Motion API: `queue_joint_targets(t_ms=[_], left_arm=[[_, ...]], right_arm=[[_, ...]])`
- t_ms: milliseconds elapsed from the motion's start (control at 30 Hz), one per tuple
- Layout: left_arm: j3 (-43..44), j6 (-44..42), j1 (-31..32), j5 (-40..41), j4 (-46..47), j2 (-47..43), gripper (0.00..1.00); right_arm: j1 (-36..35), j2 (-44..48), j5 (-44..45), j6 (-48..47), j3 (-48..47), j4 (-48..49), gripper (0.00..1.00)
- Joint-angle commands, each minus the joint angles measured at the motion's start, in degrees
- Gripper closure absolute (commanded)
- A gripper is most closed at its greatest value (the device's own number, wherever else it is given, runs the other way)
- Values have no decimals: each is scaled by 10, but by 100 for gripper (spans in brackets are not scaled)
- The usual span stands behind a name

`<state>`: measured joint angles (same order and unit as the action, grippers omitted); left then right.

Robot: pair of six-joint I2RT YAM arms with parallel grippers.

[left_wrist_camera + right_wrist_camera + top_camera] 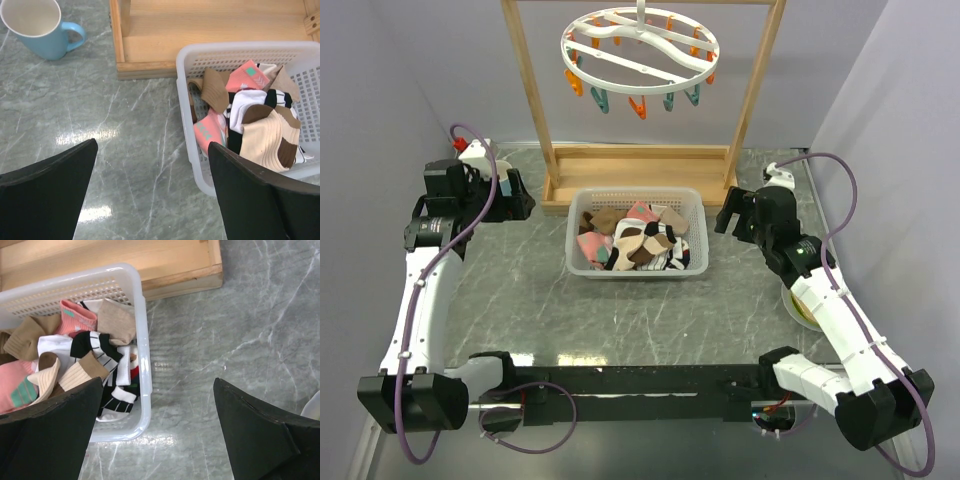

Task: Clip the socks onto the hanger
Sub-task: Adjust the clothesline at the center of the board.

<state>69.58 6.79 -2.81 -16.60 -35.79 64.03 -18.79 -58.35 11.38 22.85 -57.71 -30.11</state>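
At the near edge of the table [530, 300], two arms are bolted down, and both reach toward the middle. The left gripper [516, 196] is wide open and holds nothing. The right gripper [732, 214] is wide open too, with nothing in it.

Between them, in the middle of the table, sits a white basket [636, 193] with small holes in its walls. Its long side runs left to right. The socks [635, 242] lie in a heap inside it: pink, brown, cream, white, and black-and-white striped.

Farther back, a wooden frame [638, 160] stands at the far edge. A blue mug [44, 31], white inside, stands left of its base.

The hanger [640, 45] hangs high up in the frame. Its ring lies flat, its hook points up, and its wavy bars run left to right. Orange and teal pegs hang down from the ring.

The table is shiny grey stone with white lines. The walls are pale.
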Motion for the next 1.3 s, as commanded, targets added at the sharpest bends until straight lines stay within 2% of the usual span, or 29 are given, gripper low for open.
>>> queue_joint_targets(t_ms=[0,233,500,767,933,1267], left_arm=[[1,18,1,1,37,11,1],[31,43,0,17,72,55,1],[69,79,1,21,173,125,1],[130,90,2,32,282,216,1],[157,101,8,-10,350,256,1],[216,74,52,31,394,333,0]], right_arm=[[-3,-9,33,-2,-19,37,0],[-4,-68,82,-34,-71,69,0],[4,-171,133,-85,-149,124,0],[11,-263,165,-162,-207,238,1],[31,-305,170,-188,-246,266,5],[64,-378,160,-210,-311,312,10]])
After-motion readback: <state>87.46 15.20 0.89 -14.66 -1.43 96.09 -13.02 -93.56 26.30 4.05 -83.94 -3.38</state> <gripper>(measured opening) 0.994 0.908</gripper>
